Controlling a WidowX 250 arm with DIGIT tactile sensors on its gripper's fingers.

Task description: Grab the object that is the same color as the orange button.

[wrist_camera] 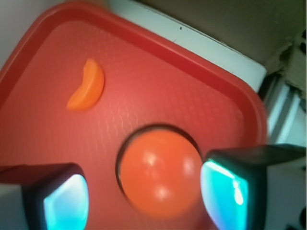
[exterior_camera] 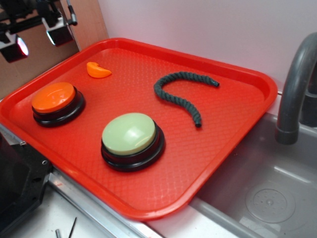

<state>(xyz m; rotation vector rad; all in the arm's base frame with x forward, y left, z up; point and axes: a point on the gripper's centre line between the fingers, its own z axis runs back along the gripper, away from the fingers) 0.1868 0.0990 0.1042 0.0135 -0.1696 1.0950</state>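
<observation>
The object, a small glossy orange crescent (exterior_camera: 98,70), lies on the red tray (exterior_camera: 213,124) near its far left side; the wrist view shows it (wrist_camera: 87,86) up and left of my fingers. The orange button (exterior_camera: 54,97) on its black base sits at the tray's left, and in the wrist view it (wrist_camera: 159,173) shows blurred far below, between my two fingers. My gripper (exterior_camera: 38,40) (wrist_camera: 146,196) hangs open high above the tray's left corner, holding nothing.
A pale green dome button (exterior_camera: 131,134) stands at the tray's front middle. A dark green rope (exterior_camera: 181,94) curves across the right half. Right of the tray is a grey sink (exterior_camera: 267,193) with a grey faucet (exterior_camera: 294,89).
</observation>
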